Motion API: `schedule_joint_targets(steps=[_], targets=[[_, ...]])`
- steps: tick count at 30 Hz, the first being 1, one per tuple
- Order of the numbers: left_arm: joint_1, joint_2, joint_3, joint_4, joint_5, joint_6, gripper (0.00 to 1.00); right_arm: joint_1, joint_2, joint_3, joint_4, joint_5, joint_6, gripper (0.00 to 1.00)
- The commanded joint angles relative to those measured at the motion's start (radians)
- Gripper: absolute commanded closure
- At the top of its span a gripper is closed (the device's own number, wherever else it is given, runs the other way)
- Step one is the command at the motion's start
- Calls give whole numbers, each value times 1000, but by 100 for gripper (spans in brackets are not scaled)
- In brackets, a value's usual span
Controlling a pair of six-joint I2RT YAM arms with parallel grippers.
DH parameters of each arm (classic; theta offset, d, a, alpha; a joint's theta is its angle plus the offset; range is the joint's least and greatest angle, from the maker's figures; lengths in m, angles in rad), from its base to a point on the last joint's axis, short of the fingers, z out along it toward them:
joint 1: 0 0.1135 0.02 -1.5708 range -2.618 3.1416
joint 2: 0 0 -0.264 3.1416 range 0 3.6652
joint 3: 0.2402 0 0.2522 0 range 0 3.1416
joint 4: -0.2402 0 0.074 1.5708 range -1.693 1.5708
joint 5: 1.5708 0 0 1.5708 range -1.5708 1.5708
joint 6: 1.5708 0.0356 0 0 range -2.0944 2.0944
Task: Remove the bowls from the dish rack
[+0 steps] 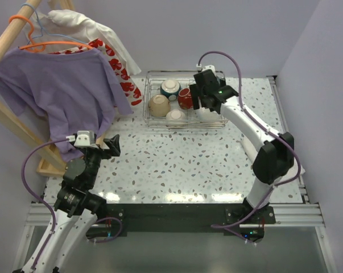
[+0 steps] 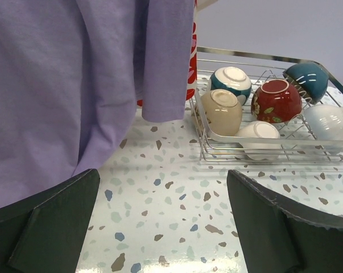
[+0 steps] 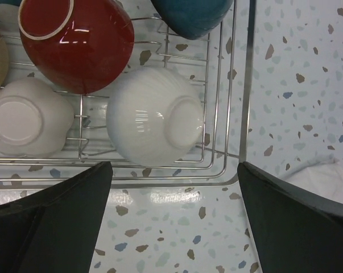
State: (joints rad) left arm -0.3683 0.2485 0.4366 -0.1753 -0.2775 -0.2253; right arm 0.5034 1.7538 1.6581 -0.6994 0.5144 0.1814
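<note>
Table (image 1: 188,165): speckled terrazzo top; carries the dish rack at its far side
Purple shirt (image 1: 63,91): on an orange hanger (image 1: 29,34) at far left, hanging down beside the left arm
Dish rack (image 1: 171,72): silver wire basket, far centre of the table; all six bowls lie inside it, bases turned up or tilted
Right gripper (image 3: 172,170): fingers spread wide, nothing between them, poised over the rack's near right corner just above the white bowl
Left gripper (image 2: 162,176): fingers apart and empty, high over the table's left edge, well apart from the rack
Tan bowl (image 1: 158,105): left side of the rack
Teal-and-white bowl (image 1: 170,87): far left, behind the tan bowl
Dark red bowl (image 1: 185,98): middle
White bowl (image 3: 154,116): ribbed, near right corner
Cream bowl (image 3: 23,116): near edge, just left of the white bowl
Teal bowl (image 2: 306,79): far right
</note>
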Motion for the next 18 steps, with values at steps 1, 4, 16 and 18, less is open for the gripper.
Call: schedule_joint_targets(steps=[1, 4, 16, 18], targets=[[5, 3, 45, 8, -2, -9, 0, 35, 102, 130, -49, 131, 7, 6], [3, 6, 45, 3, 1, -9, 0, 56, 189, 196, -96, 170, 23, 6], [3, 9, 47, 2, 6, -9, 0, 81, 254, 120, -22, 214, -28, 6], [5, 12, 48, -3, 9, -9, 0, 81, 271, 121, -9, 214, -49, 6]])
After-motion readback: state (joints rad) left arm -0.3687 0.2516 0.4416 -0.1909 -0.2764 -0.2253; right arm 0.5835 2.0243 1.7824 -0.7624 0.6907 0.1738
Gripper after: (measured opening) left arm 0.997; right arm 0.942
